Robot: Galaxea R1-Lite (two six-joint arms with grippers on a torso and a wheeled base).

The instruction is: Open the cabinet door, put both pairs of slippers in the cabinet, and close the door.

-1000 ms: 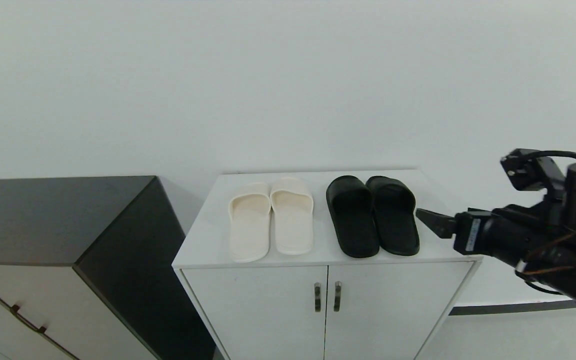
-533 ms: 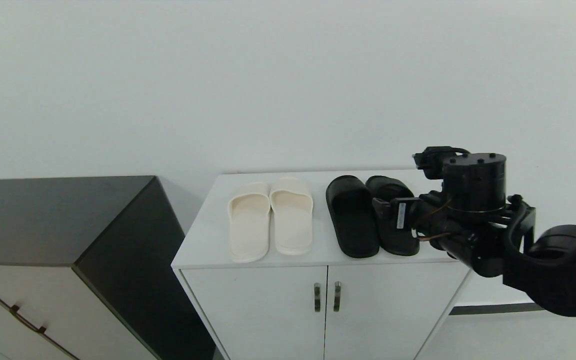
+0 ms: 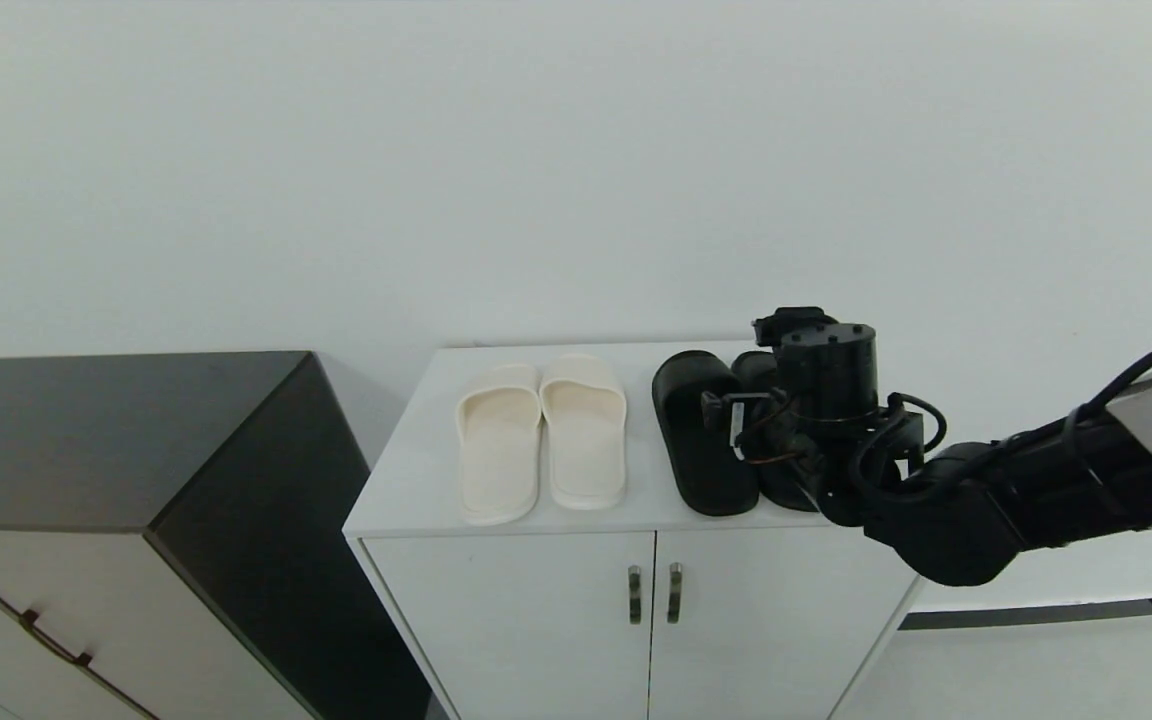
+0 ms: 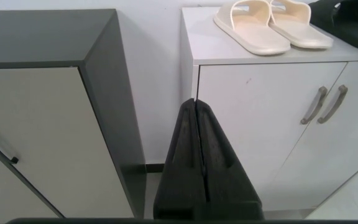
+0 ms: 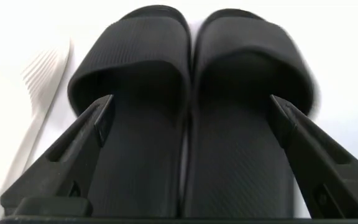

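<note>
The inner sides of 2 black slippers [image 5: 166,143] are straddled by the right gripper [image 5: 189,102], fingers apart; both should be pinched evenly, tho cabinet doors [image 3: 536,625] are shut.

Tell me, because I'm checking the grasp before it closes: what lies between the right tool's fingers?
The inner sides of both black slippers, side by side, lie between the open fingers of the right tool, as the right wrist view shows.

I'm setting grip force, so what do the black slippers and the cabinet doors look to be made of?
Black slippers: probably soft moulded foam or rubber, matte; the straps show fine ribbing and each looks one piece. Cabinet doors: likely laminated or painted board, smooth white, low sheen; flat faces, with metal-looking handles.
</note>
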